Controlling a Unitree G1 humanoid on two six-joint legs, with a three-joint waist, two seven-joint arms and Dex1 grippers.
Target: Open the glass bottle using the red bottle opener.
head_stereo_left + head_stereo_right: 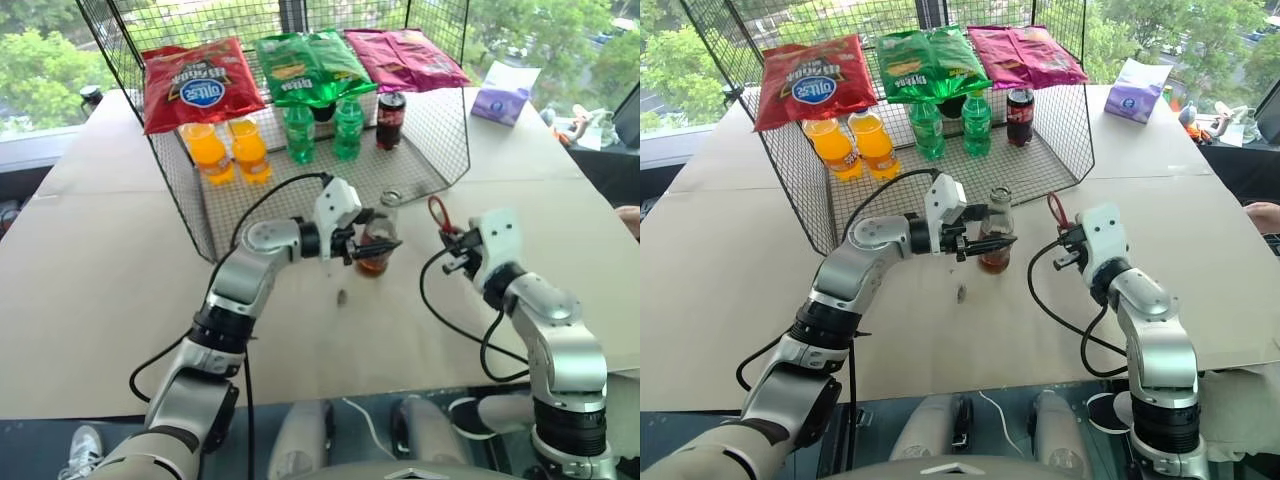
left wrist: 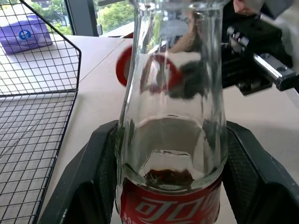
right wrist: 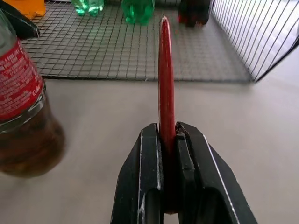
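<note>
Left wrist view: left gripper [image 2: 170,186] clamped around the glass bottle [image 2: 170,140] at its shoulder just above the red label, bottle upright on the desk [image 1: 120,290] in front of the wire basket [image 1: 440,140]. Right gripper [image 3: 169,154] is pinched tight on the handle of the red bottle opener [image 3: 166,79], loop head up, beside the bottle but apart from it. Judged next: move the opener away and lower it to the desk on the right while the left keeps the bottle steady; the cap is already off.
</note>
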